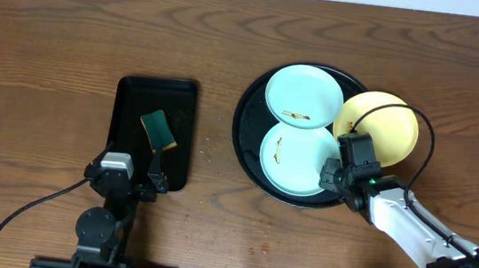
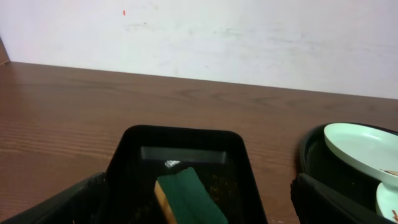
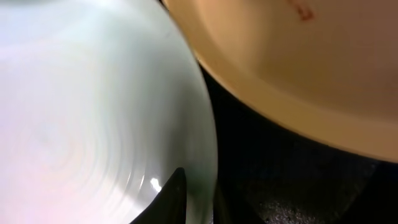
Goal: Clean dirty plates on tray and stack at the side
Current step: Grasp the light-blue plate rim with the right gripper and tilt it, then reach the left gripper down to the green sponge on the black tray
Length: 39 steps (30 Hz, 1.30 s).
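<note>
The bench (image 1: 53, 43) is brown grained wood with a dull sheen. The round tray (image 1: 243, 139) is glossy black. The pale blue-white plates (image 1: 304, 92) and the yellow plate (image 1: 392, 123) look smooth and shiny. The rectangular tray (image 1: 131, 105) is black and reflective. The sponge (image 1: 159, 129) has a rough green face on yellow foam.

- A round black tray (image 1: 245, 126) sits right of centre on the wooden table (image 1: 72, 27).
- It holds two pale blue plates, the upper plate (image 1: 304, 94) and the lower plate (image 1: 294, 162), both with brown specks.
- A yellow plate (image 1: 387, 127) overhangs the tray's right rim.
- The right pincer (image 1: 331, 175) meets the lower plate's right edge.
- The left pincer (image 1: 126, 174) is spread wide at the lower end of a rectangular tray (image 1: 131, 105), which holds a sponge (image 1: 159, 129).
</note>
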{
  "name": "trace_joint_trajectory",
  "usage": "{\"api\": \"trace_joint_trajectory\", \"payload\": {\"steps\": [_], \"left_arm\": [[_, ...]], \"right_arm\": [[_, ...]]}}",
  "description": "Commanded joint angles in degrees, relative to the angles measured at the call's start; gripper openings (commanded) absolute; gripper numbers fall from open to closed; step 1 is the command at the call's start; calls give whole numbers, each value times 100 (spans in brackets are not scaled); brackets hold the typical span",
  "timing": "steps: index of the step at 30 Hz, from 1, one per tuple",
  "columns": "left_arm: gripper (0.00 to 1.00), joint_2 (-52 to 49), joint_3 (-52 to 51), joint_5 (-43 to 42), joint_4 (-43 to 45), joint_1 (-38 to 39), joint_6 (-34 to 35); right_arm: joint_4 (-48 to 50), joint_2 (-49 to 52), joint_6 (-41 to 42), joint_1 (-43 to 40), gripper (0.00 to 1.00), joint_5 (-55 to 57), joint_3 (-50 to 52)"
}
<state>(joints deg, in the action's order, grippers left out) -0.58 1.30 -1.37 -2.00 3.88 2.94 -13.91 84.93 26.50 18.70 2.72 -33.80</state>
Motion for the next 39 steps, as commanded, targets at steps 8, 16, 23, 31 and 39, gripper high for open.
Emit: {"api": "trace_joint_trajectory", "payload": {"steps": [8,16,23,31,39], "left_arm": [[93,35,-107,52,-208,22,-37],[93,35,-42,-625,-39,22,140],[93,-614,1423,-673,-1154,15,708],[93,-3812,4804,-682,-3528,17,4],[93,-6450,6752,-942,-4551,17,140]], "right_arm": [[-63,15,-732,-31,1,-212,44],[-59,15,-732,-31,1,-212,44],[-39,15,-730,-31,1,-212,44],[-15,15,-730,-31,1,-214,44],[2,15,-730,-31,4,-214,44]]}}
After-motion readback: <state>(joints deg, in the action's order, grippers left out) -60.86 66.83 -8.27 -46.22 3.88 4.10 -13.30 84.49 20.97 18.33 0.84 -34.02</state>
